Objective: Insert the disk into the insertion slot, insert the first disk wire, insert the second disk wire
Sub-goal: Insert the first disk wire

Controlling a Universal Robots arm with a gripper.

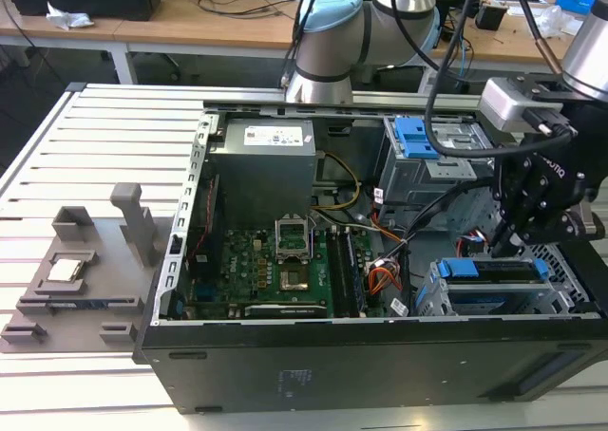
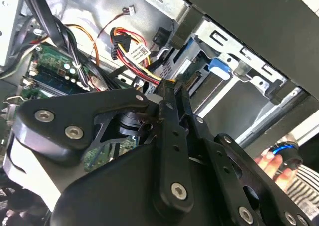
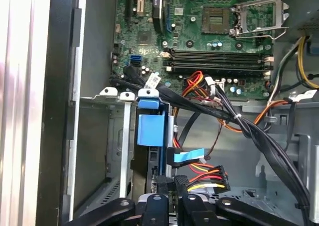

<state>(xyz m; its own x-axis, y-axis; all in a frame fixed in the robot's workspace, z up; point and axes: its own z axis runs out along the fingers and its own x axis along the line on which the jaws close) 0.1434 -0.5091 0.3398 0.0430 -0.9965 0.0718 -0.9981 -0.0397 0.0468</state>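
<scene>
The disk (image 1: pixel 496 271), in its blue carrier (image 3: pixel 149 129), lies inside the insertion slot (image 1: pixel 433 298), the low grey cage at the exterior view's right. My gripper (image 1: pixel 503 245) reaches down to the disk's inner end. In both wrist views its fingers (image 2: pixel 175 102) stand close together at the disk's edge. They pinch the end of a disk wire (image 2: pixel 149 70) with red, yellow and black strands. A blue flat wire (image 3: pixel 189 156) loops beside the carrier, close to the gripper (image 3: pixel 172 185).
The open computer case holds the motherboard (image 1: pixel 285 260), power supply (image 1: pixel 261 170) and a taller cage with a blue latch (image 1: pixel 418 137). Black cable bundles (image 3: pixel 249 129) cross above the bay. A spare power plug (image 3: pixel 225 179) hangs nearby. A person's hand (image 2: pixel 271 161) shows outside the case.
</scene>
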